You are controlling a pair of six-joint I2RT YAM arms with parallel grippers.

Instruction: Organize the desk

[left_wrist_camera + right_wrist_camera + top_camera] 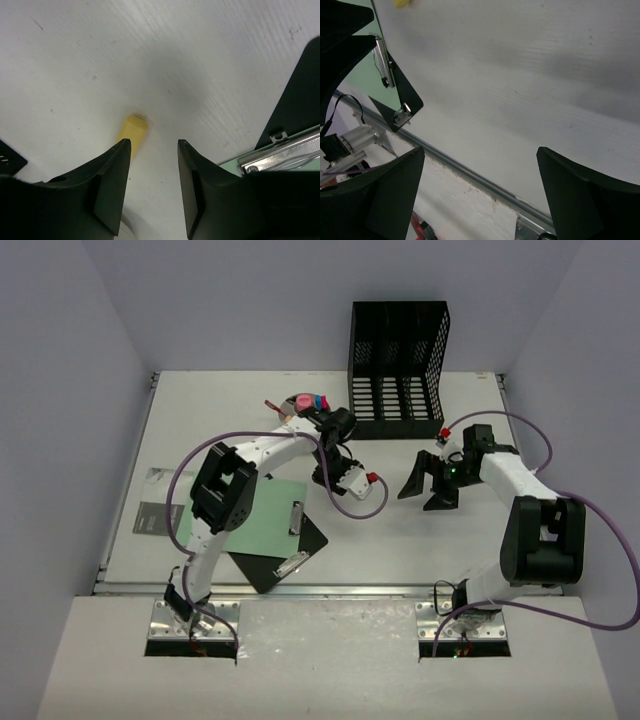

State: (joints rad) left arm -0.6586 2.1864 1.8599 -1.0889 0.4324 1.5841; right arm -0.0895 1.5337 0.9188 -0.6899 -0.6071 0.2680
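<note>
From above, the desk (450,545) was seen under both arms. A black clipboard (290,558) was laid at its near edge, with a green clipboard (268,518) partly over it. The left gripper (330,478) was held just beyond the black clipboard, and the right gripper (428,492) well to its right.

In the left wrist view the jaws were partly parted and nothing was held. A small yellow thing (133,131), perhaps an eraser, was seen left of the black clipboard.

In the right wrist view the fingers (585,200) were spread wide above the desk, right of the black clipboard.
</note>
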